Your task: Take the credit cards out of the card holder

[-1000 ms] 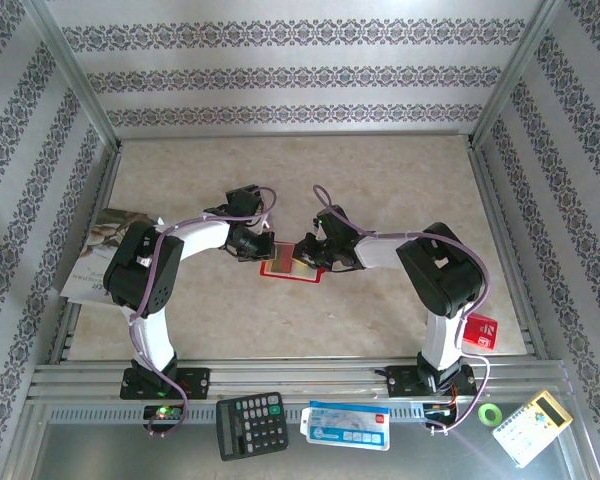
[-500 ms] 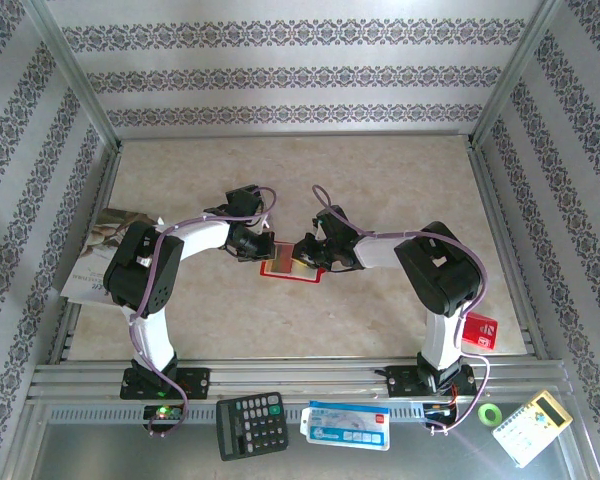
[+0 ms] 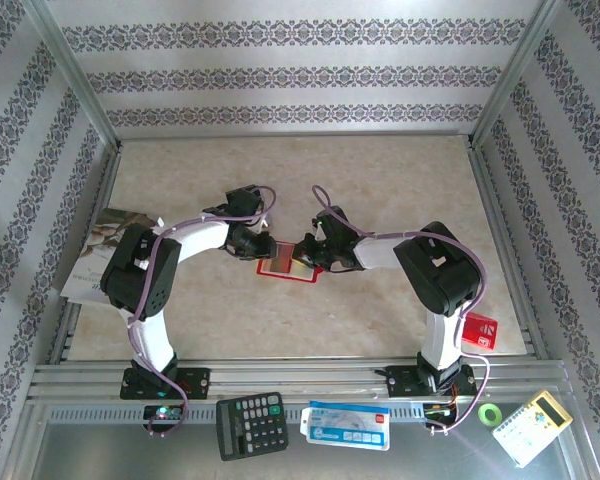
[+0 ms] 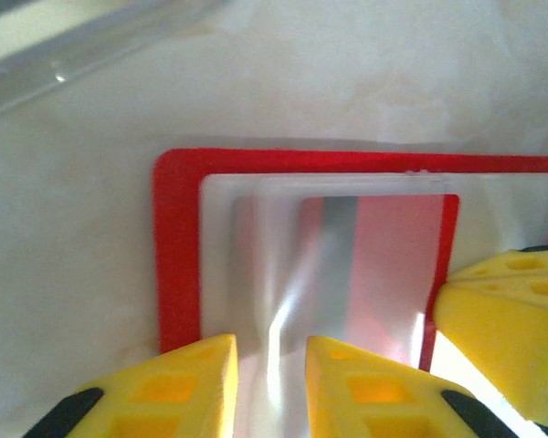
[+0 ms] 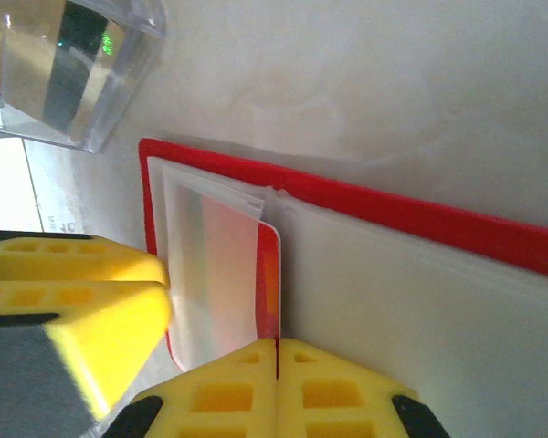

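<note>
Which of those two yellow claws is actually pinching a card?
The right gripper: its fingers are shut on the edge of the red card in the card holder. The left gripper holds its fingers apart over the pale pocket.

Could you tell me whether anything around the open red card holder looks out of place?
Nothing is spilled or damaged. One thin red plastic card sticks partway out of the pale pocket of the open red folding card holder, because the right tool is pinching its edge. The left tool is open over the pocket.
</note>
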Available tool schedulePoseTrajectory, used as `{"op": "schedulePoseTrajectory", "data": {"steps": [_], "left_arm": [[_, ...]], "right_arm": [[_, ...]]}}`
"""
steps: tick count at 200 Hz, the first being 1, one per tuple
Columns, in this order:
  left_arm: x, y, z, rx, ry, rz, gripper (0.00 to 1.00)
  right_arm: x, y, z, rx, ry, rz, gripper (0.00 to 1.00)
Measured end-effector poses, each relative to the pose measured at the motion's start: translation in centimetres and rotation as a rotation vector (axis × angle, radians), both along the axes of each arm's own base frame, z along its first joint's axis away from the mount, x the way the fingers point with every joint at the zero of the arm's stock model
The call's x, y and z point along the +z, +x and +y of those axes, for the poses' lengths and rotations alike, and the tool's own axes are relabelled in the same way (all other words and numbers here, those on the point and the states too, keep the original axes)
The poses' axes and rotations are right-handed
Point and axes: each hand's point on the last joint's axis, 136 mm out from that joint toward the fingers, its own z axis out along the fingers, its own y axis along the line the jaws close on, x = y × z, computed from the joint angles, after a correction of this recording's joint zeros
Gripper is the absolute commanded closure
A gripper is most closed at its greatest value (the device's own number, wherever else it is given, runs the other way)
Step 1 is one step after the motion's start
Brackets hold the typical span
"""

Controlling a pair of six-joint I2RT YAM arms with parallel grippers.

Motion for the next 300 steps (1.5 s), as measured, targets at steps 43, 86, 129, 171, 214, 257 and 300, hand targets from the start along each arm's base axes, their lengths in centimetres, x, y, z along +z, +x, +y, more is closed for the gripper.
{"op": "schedulePoseTrajectory", "data": {"steps": [43,86,129,171,214,257,300], "left_arm": [[1.7,0.2,0.7,0.017,0.021,-0.050,0.73],[3.1,0.2,-0.7,0.006,-0.062,-0.061,0.79],[1.1,-0.5,-1.9,-0.015,-0.083,0.003,0.74],[-0.2,-0.5,-2.3,-0.021,-0.086,0.041,0.72],[-0.3,-0.4,-2.2,-0.018,-0.079,0.040,0.72],[-0.3,-0.4,-2.1,-0.017,-0.077,0.039,0.72],[-0.3,-0.4,-2.0,-0.016,-0.072,0.037,0.66]], "right_arm": [[0.0,-0.5,-0.7,-0.004,-0.003,0.000,0.95],[0.0,-0.5,-0.6,-0.003,-0.002,-0.001,0.94],[0.0,-0.5,-0.7,-0.004,-0.002,0.000,0.94],[0.0,-0.3,-0.9,-0.010,-0.002,0.000,0.88],[0.3,-0.4,-0.5,0.005,0.017,-0.001,0.80],[0.3,-0.3,-0.1,0.011,0.037,-0.003,0.87],[0.2,-0.2,-0.4,0.004,0.043,-0.012,0.94]]}}
